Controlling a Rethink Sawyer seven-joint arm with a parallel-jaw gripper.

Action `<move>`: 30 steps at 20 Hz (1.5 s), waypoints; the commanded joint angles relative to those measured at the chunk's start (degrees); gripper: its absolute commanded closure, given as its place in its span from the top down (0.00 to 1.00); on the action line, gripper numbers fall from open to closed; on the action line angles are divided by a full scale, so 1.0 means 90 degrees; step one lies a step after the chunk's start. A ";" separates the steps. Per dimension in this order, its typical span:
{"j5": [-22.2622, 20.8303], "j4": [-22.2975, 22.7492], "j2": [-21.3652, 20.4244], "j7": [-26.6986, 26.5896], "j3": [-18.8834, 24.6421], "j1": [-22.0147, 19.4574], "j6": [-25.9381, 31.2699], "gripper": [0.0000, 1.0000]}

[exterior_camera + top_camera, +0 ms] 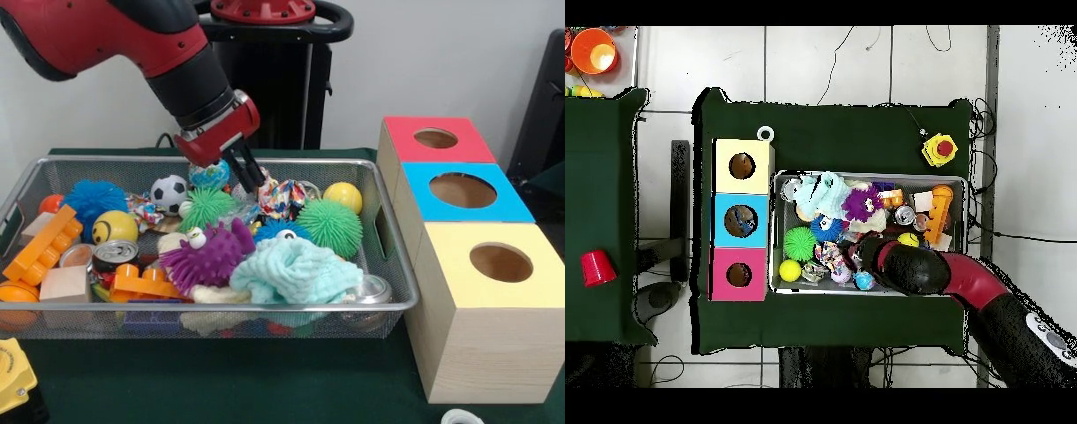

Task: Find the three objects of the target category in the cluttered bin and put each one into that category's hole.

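Gripper [253, 179] dipped into wire-mesh bin [212, 308], clenched over crinkly clear bottle [237, 210]; spiky green ball [328, 226], fuzzy purple monster [207, 256] crowding.

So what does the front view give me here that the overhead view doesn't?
Only the front view shows the gripper, its dark fingers dipping into the toys at the back of the bin, and the box fronts of pale wood. Only the overhead view shows something dark inside the blue hole, a red cup and a yellow unit with a red button. Both show the arm over the bin and the three boxes.
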 commanded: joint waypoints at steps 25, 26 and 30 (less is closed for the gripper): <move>0.1520 0.0934 -0.1729 0.4349 -0.3846 0.2559 -0.1987 1.00; 0.1602 0.0985 -0.1761 0.4465 -0.3934 0.2671 -0.2067 1.00; 0.1908 0.1340 -0.1820 0.5049 -0.4317 0.3184 -0.2661 1.00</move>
